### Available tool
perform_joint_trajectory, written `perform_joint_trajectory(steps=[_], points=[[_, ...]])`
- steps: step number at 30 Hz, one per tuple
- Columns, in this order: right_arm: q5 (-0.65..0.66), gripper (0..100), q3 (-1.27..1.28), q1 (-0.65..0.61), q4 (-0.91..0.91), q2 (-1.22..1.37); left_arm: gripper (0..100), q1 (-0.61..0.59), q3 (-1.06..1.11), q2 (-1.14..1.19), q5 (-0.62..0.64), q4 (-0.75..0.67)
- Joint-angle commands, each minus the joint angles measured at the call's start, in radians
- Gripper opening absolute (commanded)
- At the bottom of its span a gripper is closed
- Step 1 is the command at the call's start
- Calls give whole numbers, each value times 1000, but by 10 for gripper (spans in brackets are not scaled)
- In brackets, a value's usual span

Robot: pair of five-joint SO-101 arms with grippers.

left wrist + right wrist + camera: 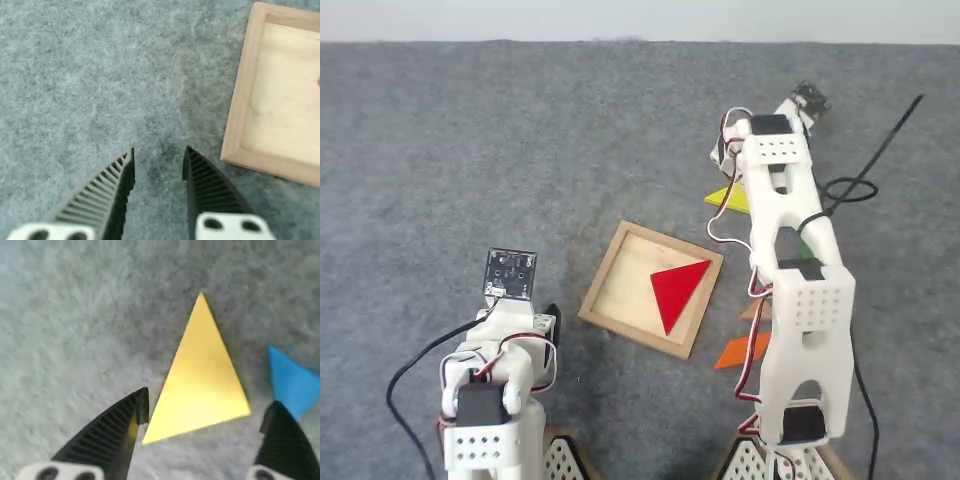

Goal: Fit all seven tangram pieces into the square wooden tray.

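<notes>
One tray [603, 272]: wooden, held a red triangle [676, 290].
Left pincer [159, 154]: spread apart over the grey tabletop [75, 75], beside the tray.
Right pincer [207, 407]: spread apart around a yellow triangle [198, 382].

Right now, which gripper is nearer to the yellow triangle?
Right. The right gripper hangs open over the yellow triangle; the left gripper is open above bare carpet, on the opposite side of the wooden tray from it.

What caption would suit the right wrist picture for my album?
Open right claw flanking a yellow triangle on the grey mat, blue piece alongside.
</notes>
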Motion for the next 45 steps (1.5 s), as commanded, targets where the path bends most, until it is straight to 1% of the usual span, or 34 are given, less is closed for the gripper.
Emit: perform_joint_trajectory(steps=[1,7,10,12,16,18,21,25,29,33,38,41,43,44,45], points=[[-14,370,-58,1,-70,28,153,2,-8,-28,-6,9],[17,369,-58,1,-96,113,153,2,-8,-28,-6,9],[15,362,-58,21,-88,151,153,2,-8,-28,-6,9],[15,318,-58,33,-82,163,153,2,-8,-28,-6,9],[14,149,-58,65,-30,165,153,2,-8,-28,-6,9],[17,105,-58,74,5,165,153,2,-8,-28,-6,9],[14,131,-58,82,70,165,153,2,-8,-28,-6,9],[25,140,-71,88,183,160,153,2,-8,-28,-6,9],[135,144,-155,88,389,117,153,2,-8,-28,-6,9],[166,143,-267,88,576,93,153,2,-8,-28,-6,9],[288,140,-307,104,590,56,153,2,-8,-28,-6,9],[430,139,-310,107,591,33,153,2,-8,-28,-6,9],[537,114,-310,102,595,30,153,2,-8,-28,-6,9],[566,97,-301,107,595,25,153,2,-8,-28,-6,9],[568,85,-293,110,595,21,153,2,-8,-28,-6,9]])
